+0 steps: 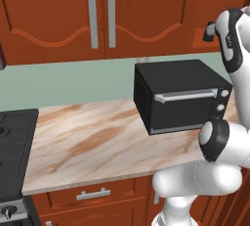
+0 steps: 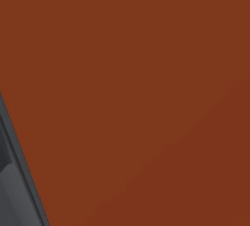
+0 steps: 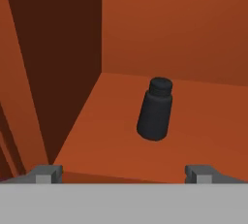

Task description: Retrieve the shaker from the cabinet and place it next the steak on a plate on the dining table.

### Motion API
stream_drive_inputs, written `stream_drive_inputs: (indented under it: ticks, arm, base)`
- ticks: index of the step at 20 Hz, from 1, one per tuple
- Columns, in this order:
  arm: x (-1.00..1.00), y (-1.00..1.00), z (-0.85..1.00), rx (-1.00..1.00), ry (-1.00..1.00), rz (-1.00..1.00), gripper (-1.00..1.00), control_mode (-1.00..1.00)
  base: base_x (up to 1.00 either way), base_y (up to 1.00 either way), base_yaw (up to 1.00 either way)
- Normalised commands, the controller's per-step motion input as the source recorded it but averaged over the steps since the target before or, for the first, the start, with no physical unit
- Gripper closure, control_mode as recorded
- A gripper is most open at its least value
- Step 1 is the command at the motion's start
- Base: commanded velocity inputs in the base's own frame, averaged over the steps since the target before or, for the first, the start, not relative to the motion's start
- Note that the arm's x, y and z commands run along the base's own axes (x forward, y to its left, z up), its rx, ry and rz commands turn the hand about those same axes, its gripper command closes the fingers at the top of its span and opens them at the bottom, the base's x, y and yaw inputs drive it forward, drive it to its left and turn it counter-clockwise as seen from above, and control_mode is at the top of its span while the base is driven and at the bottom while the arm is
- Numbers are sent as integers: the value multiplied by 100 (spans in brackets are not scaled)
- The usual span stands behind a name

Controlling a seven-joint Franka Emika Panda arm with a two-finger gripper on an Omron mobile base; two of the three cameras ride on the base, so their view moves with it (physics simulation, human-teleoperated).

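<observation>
Inside the cabinet [image 3: 193, 29], the shaker [image 3: 155, 109] stands on the reddish-brown shelf floor, upright, its cap end up. It sits around the middle of the shelf's depth, clear of the corner where the dark side wall meets the back wall, and it touches neither wall. The gripper [image 3: 124, 173] faces it from the shelf's front edge with its jaws spread wide; the two grey fingertips [image 3: 48, 173] stand well apart on either side of the shaker's line and hold nothing. The shaker lies ahead of them, between their lines but not yet between the tips themselves.

From the left base view, the white arm [image 1: 229, 39] reaches up past the black microwave [image 1: 180, 95] towards the wall cabinet above it. The microwave sits on the marbled counter [image 1: 88, 142], with closed cabinet doors carrying two grey vertical handles [image 1: 92, 14] up and to its left, and a dark stovetop [image 1: 14, 146] at the counter's far left end.
</observation>
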Motion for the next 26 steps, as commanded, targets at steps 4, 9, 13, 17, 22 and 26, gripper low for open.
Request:
stream_drive_inputs:
  ticks: [4,9,13,17,22,26]
  arm:
    - [27,-1,0,0,0,0,-100,-100]
    - [21,-9,0,0,0,1,-100,-100]
    - [20,-12,0,0,0,1,-100,-100]
    - [19,-13,-1,0,0,1,-100,-100]
    - [17,-9,-4,0,0,1,-100,-100]
    - [18,-9,-7,0,1,2,-100,-100]
  base:
    - [0,0,0]
    - [0,0,0]
    - [0,0,0]
    - [0,0,0]
    - [0,0,0]
    - [0,0,0]
